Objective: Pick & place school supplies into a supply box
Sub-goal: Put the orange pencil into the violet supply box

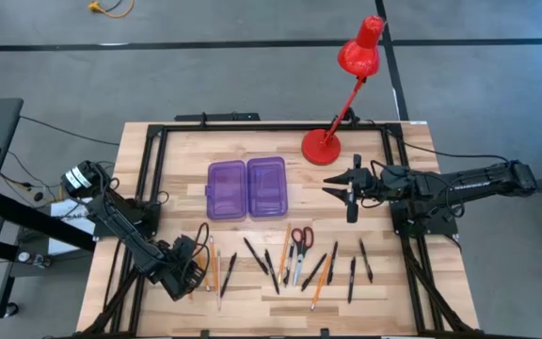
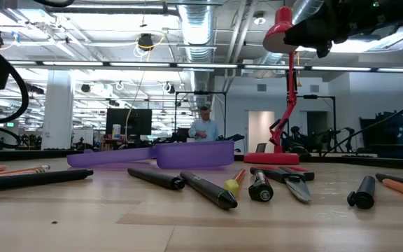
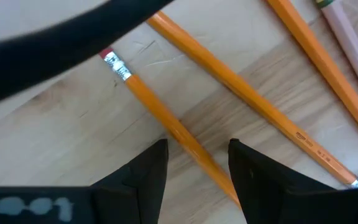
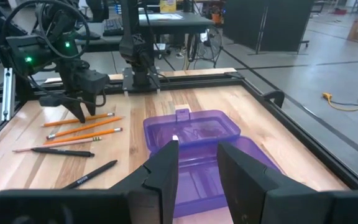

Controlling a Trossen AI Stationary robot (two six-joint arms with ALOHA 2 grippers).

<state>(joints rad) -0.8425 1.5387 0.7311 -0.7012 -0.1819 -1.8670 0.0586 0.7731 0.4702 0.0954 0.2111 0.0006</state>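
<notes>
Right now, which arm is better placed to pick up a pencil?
Left. Its gripper hangs open right over an orange pencil, while the right gripper sits by the purple case.

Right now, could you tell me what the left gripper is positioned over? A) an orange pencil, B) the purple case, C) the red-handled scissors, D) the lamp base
A: the left gripper is open, its fingers straddling an orange pencil lying on the table, far from the supply box.
</notes>
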